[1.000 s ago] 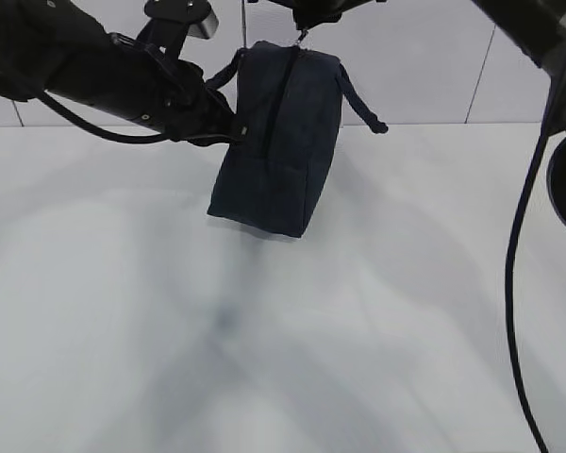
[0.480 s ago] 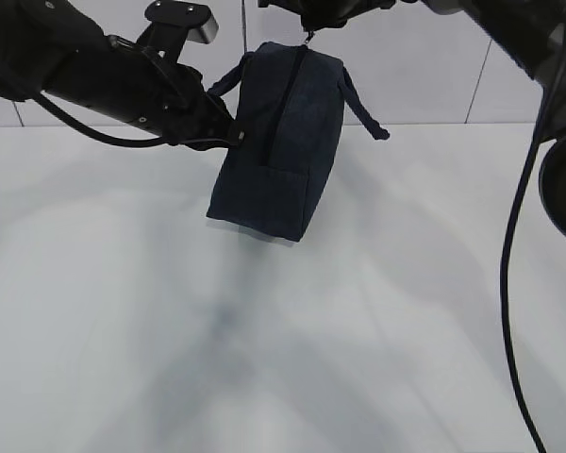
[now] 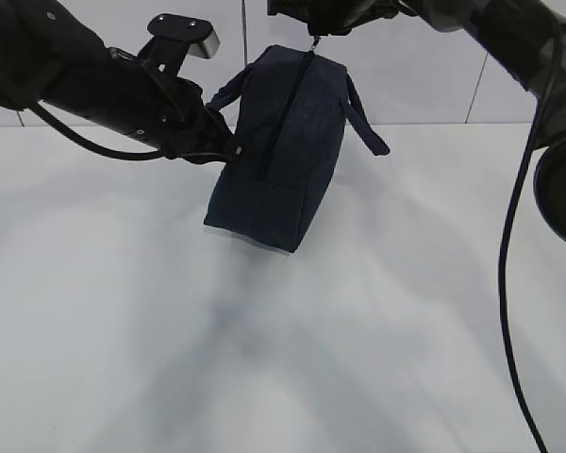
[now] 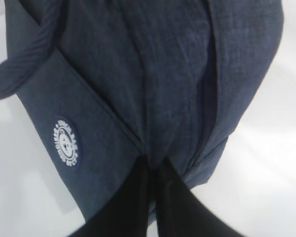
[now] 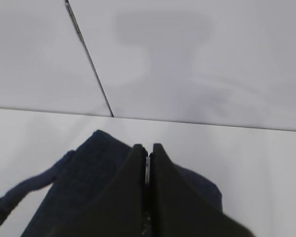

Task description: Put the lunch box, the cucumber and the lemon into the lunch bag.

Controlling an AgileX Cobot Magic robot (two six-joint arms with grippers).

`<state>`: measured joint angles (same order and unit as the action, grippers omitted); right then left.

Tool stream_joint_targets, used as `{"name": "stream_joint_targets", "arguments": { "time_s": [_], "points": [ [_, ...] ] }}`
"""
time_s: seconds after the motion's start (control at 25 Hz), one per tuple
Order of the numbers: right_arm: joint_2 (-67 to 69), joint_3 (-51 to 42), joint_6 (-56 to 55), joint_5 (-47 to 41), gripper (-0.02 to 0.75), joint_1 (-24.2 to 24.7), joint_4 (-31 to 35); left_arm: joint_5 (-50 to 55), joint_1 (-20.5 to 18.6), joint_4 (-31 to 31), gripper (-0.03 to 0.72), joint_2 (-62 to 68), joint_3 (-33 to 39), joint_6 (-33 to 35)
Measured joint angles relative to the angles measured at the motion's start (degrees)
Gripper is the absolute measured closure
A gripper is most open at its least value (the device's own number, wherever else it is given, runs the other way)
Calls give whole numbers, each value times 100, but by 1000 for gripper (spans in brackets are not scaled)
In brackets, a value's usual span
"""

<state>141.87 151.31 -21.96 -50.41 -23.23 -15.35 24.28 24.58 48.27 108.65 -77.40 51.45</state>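
The dark navy lunch bag (image 3: 278, 160) hangs tilted above the white table, zipper side facing the exterior camera and zipped closed. My left gripper (image 3: 234, 151) is shut on a fold of the bag's fabric at its left side; in the left wrist view its fingers pinch the cloth (image 4: 152, 165) near the round white logo (image 4: 66, 143). My right gripper (image 3: 313, 36) is shut on the metal zipper pull (image 5: 147, 168) at the bag's top end, with the bag (image 5: 89, 177) below it. One loop handle (image 3: 366, 118) dangles to the right. The lunch box, cucumber and lemon are out of view.
The white table (image 3: 264, 359) lies below the bag, with a tiled wall (image 3: 424, 85) behind. A black cable (image 3: 507, 283) hangs down the right side beside a dark arm part (image 3: 561, 189).
The bag has tipped a little, its bottom drifting left and down. The left arm has dipped slightly and the right-hand handle has dropped lower. Both grips hold.
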Motion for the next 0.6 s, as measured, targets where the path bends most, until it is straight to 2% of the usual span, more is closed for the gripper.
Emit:
{"name": "stream_joint_targets", "arguments": {
  "time_s": [0.6],
  "points": [
    [281, 0, -16, 624, 738, 287, 268, 454, 0, -17, 698, 0, 102, 0]
  ]
}}
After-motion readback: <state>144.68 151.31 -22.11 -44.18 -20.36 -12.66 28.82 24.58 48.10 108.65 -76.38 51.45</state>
